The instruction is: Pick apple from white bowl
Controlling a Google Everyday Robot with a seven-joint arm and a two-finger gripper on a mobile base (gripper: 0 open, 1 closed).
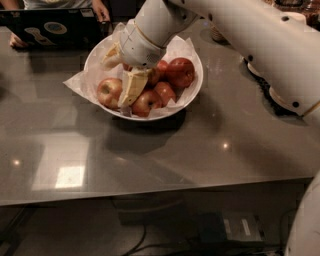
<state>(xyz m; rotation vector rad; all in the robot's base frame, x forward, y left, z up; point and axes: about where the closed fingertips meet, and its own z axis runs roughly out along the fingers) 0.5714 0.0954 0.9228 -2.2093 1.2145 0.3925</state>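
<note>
The white bowl, lined with crinkled white paper, stands at the back middle of the grey table and holds several apples. The palest apple, yellow-gold with a red blush, lies at the bowl's front left. Darker red apples fill the right and front. My gripper reaches down into the bowl's left half from the upper right. Its beige fingers are spread: one stands just right of the pale apple, touching or nearly so, and the other is near the back rim. What lies between them is hidden.
A black laptop with stickers and a person's hands are at the table's back left. My white arm covers the back right. The table's front edge runs across below, with cables on the floor beneath.
</note>
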